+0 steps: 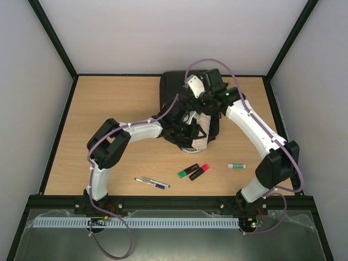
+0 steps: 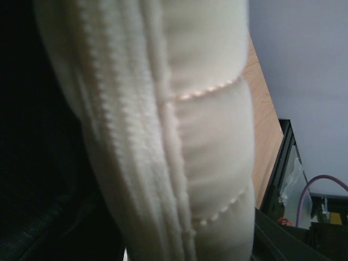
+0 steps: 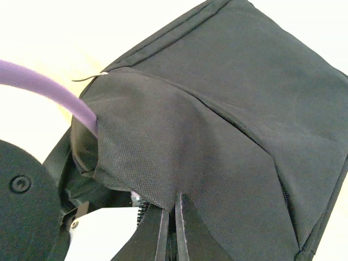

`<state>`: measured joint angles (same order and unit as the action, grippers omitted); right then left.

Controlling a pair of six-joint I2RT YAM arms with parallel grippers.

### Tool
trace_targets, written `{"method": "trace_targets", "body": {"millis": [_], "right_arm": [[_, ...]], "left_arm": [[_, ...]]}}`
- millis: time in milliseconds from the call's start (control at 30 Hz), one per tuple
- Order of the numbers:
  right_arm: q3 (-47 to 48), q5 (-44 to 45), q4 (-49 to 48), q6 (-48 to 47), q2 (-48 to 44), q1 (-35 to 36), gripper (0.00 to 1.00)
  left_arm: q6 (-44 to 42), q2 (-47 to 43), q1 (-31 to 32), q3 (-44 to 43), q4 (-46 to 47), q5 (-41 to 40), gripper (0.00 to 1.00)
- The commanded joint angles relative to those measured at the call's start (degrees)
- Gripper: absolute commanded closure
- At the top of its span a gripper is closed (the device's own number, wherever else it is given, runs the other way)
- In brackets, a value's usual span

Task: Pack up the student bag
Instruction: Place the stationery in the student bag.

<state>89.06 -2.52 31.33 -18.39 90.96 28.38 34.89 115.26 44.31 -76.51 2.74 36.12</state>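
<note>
The right claw [image 3: 171, 231], clamped shut on a fold of the student bag [image 3: 244, 87], which lies at the far middle of the table [image 1: 109, 109].
The pinch sits beside the zipper [image 3: 142, 210] and lifts the black fabric into a tent, apparently to hold the mouth open for the left claw [image 1: 184, 129], which reaches in at the bag's near edge holding a cream padded pouch [image 2: 206, 136]. A pen [image 1: 152, 182], a green highlighter [image 1: 188, 171], a pink highlighter [image 1: 199, 172] and a small white tube [image 1: 236, 166] lie near the arm bases, unpacked. The left claw's fingers show around the pouch, blurred padding filling its camera; the bag's interior is hidden.
</note>
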Motion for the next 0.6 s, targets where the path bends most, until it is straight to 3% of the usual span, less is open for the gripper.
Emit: {"method": "trace_targets", "body": {"millis": [0, 100, 233, 567], "right_arm": [[-0.5, -7.1, -2.3, 1.5, -4.5, 1.8, 0.99], [-1.7, -6.2, -2.9, 1.5, -4.9, 1.8, 0.99], [-3.3, -2.5, -3.2, 1.0, -5.2, 1.7, 0.99], [-8.5, 3.3, -6.1, 1.2, -6.3, 1.5, 0.99]], "left_arm": [[1.0, 4.0, -1.8, -2.9, 2.1, -3.3, 0.47], [2.9, 4.2, -2.4, -1.9, 4.0, -5.8, 0.36], [3.1, 2.8, -1.9, -1.1, 2.7, -6.4, 0.29], [1.8, -11.9, 2.3, 10.4, -1.3, -13.1, 0.2]]}}
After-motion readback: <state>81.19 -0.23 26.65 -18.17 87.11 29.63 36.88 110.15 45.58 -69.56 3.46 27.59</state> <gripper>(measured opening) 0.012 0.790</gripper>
